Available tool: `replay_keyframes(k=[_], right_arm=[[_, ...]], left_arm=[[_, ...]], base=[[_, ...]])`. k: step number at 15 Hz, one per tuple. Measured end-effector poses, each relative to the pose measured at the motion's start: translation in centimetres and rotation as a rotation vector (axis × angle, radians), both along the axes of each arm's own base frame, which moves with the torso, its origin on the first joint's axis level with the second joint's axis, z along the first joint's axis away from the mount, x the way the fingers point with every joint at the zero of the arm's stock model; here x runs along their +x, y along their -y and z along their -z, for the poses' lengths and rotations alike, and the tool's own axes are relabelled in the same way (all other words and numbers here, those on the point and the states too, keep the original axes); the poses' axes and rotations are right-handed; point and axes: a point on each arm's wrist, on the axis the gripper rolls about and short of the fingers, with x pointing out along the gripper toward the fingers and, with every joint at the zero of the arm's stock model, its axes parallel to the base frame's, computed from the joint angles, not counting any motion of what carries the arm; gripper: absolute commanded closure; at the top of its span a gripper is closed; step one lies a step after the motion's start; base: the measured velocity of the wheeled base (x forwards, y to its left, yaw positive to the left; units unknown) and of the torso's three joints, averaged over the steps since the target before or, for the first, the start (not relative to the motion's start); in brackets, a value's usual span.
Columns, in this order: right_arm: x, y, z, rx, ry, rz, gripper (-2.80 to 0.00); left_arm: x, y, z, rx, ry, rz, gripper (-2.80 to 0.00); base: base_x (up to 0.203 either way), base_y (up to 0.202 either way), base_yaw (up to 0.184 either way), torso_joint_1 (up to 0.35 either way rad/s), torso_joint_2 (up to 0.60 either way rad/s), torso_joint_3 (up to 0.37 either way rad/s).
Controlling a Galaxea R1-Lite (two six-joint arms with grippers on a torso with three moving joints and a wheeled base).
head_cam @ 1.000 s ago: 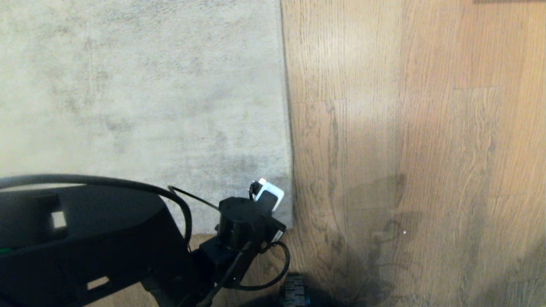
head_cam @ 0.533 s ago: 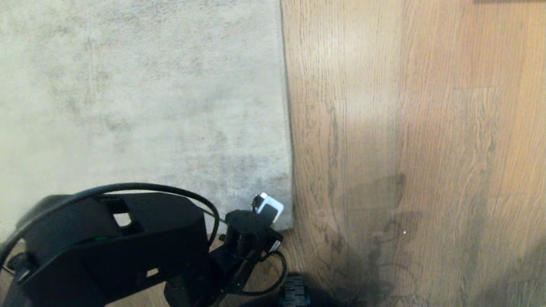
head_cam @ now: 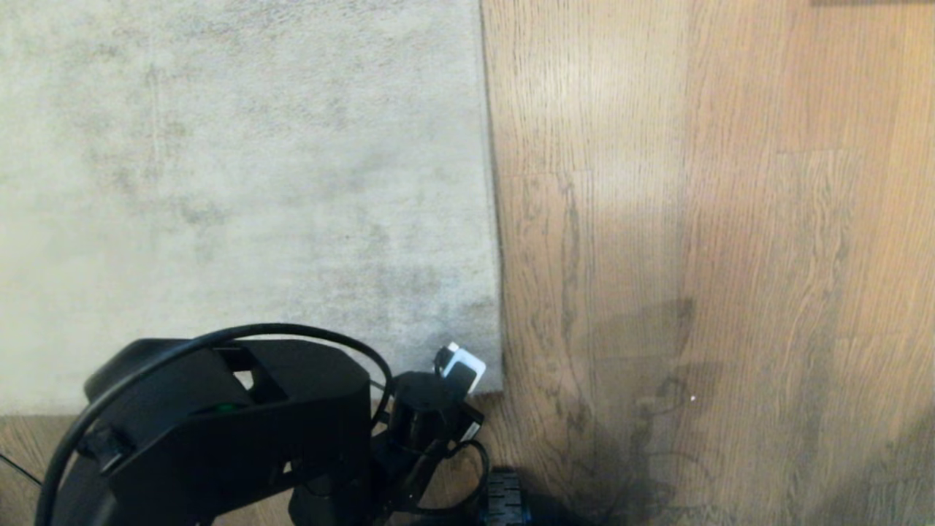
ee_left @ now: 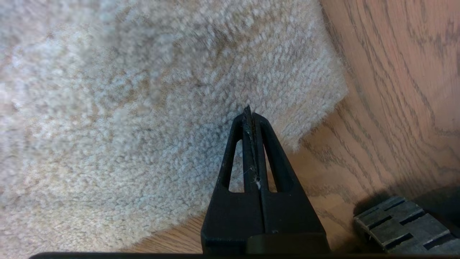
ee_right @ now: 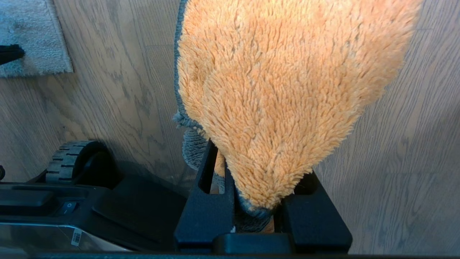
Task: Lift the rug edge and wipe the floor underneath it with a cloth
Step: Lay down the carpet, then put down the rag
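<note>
Floor (head_cam: 716, 219) of brown wood-grain planks is being shown as the largest surface, filling the right half of the head view and a thin strip along the near side. One rug (head_cam: 241, 183) is being seen lying flat over the left half; its right border is running straight away from the robot, and its near border is running beneath the left arm. The rug edge (ee_left: 323, 104) is being met at one corner, which is lying flat on the planks in the left wrist view. Bare floor is being left open to the right of that border, well clear of anything but shadow.

Two grippers are being shown, one in each wrist view. The left gripper (ee_left: 248, 109) is being held over the rug just inside the corner, its two fingers pressed together with nothing between them; whether the tips are touching the pile cannot be told. The right gripper (ee_right: 248, 201) is being kept out of the head view, above bare floor, with its jaws narrowed on one cloth (ee_right: 284, 90). The cloth is being gripped at one end, its orange pile hanging out past the fingers and a grey border showing along one side.

One ridged black wheel (ee_right: 72, 158) of the base is being seen on the floor, near the rug corner but apart from it.
</note>
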Motion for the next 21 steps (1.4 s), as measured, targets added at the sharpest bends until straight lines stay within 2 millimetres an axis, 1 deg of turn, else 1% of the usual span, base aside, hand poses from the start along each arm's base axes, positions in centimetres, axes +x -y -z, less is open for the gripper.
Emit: replay_keyframes(k=[2, 5, 7, 9, 10, 12, 16, 19, 21], right_arm=[[0.0, 0.0, 0.0, 0.0, 0.0, 0.0, 0.0], [0.0, 0.0, 0.0, -0.001, 0.0, 0.0, 0.0], [0.0, 0.0, 0.0, 0.0, 0.0, 0.0, 0.0], [0.0, 0.0, 0.0, 0.0, 0.0, 0.0, 0.0], [0.0, 0.0, 0.0, 0.0, 0.0, 0.0, 0.0], [0.0, 0.0, 0.0, 0.0, 0.0, 0.0, 0.0], [0.0, 0.0, 0.0, 0.0, 0.0, 0.0, 0.0], [0.0, 0.0, 0.0, 0.0, 0.0, 0.0, 0.0], [0.0, 0.0, 0.0, 0.0, 0.0, 0.0, 0.0]], left_arm=[[0.0, 0.0, -0.8, -0.019, 0.014, -0.004, 0.0], [-0.3, -0.2, -2.8, -0.051, 0.048, -0.003, 0.0], [-1.1, -0.8, -4.4, -0.065, 0.062, -0.002, 0.0], [-2.2, -1.9, -6.2, -0.073, 0.07, -0.004, 0.0], [-3.0, -2.7, -7.1, -0.071, 0.065, -0.008, 0.0], [-4.7, -5.1, -8.8, -0.066, 0.047, -0.029, 0.0], [-7.6, -11.0, -11.9, -0.073, 0.047, -0.13, 0.0], [-9.6, -14.5, -13.6, -0.087, 0.061, -0.207, 0.0], [-11.0, -16.6, -14.3, -0.107, 0.072, -0.237, 0.0]], base=[[0.0, 0.0, 0.0, 0.0, 0.0, 0.0], [0.0, 0.0, 0.0, 0.0, 0.0, 0.0], [0.0, 0.0, 0.0, 0.0, 0.0, 0.0], [0.0, 0.0, 0.0, 0.0, 0.0, 0.0], [0.0, 0.0, 0.0, 0.0, 0.0, 0.0], [0.0, 0.0, 0.0, 0.0, 0.0, 0.0], [0.0, 0.0, 0.0, 0.0, 0.0, 0.0], [0.0, 0.0, 0.0, 0.0, 0.0, 0.0], [0.0, 0.0, 0.0, 0.0, 0.0, 0.0]])
